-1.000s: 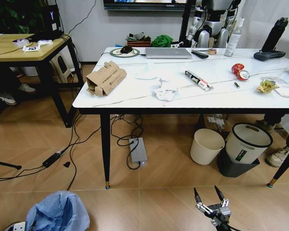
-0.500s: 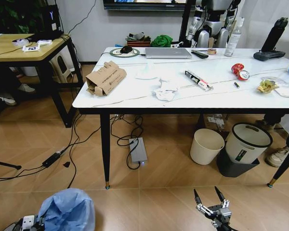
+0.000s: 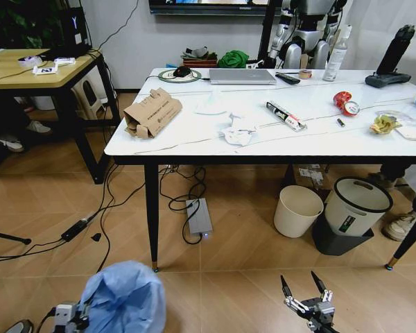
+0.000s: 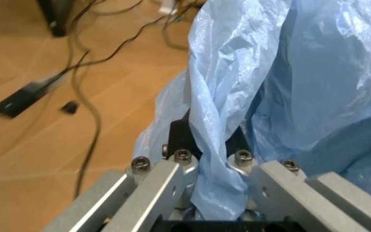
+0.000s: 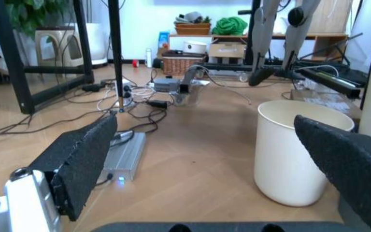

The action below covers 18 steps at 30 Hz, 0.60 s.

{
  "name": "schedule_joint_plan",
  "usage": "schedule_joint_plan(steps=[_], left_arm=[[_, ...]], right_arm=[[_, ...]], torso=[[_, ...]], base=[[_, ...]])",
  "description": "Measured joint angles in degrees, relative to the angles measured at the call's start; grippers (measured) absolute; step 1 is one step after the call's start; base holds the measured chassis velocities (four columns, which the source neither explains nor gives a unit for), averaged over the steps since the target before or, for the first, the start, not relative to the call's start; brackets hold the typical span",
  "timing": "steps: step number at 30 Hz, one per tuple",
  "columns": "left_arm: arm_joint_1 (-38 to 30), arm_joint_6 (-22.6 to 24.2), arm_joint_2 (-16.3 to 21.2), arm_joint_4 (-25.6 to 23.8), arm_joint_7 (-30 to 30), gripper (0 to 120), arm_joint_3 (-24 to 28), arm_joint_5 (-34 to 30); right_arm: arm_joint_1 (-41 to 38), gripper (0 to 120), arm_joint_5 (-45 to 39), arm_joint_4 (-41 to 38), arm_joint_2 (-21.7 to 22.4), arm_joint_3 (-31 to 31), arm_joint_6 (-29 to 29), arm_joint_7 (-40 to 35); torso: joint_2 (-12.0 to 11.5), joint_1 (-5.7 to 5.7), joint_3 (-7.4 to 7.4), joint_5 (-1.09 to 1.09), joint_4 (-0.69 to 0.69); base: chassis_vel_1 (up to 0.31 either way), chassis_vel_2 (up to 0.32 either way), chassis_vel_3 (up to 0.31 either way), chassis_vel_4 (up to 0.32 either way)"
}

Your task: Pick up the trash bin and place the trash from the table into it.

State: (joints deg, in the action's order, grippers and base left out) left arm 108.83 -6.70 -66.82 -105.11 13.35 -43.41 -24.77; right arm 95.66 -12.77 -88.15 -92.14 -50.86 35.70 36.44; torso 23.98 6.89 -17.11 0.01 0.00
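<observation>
1. Bin (image 3: 125, 298), lined with a crinkly blue bag, well in front of the table (image 3: 194, 142), near its front left leg, pinched at the bag's rim by the left gripper (image 4: 206, 145).
2. Right gripper (image 3: 304, 289) low over the floor before the table, jaws spread, gripping nothing.
3. Cardboard box (image 3: 152, 112), tissues (image 3: 239, 130), red can (image 3: 345, 102) on the table top.
4. Cream bin (image 3: 297, 210), power strip (image 3: 199, 217) and cables under the table.

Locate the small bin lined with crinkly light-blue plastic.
In the head view, the blue-lined trash bin is low on the robot's left, near the white marble table's black front leg, its liner clamped in the left gripper.
</observation>
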Motion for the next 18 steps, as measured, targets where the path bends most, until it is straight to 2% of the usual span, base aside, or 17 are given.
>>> schedule_joint_plan(steps=[10, 18], left_arm=[[-0.1, -0.7, 0.3, -2.6, 0.3, 0, 2.5, 0.7], [-1.1, -1.1, 0.3, -4.3, 0.7, 0, 3.3, 1.4]], right_arm=[[1.1, 100, 0.8, -0.3, 0.0, -1.1, 0.2, 0.0], [1.9, 100, 1.2, 0.2, 0.0, -2.1, 1.2, 0.0]], torso=[[0.3, 0.10, -0.15, -0.01, 0.00], [2.1, 0.78, -1.28, -0.01, 0.00]], base=[[0.000, 0.000, 0.000, 0.000], [0.000, 0.000, 0.000, 0.000]])
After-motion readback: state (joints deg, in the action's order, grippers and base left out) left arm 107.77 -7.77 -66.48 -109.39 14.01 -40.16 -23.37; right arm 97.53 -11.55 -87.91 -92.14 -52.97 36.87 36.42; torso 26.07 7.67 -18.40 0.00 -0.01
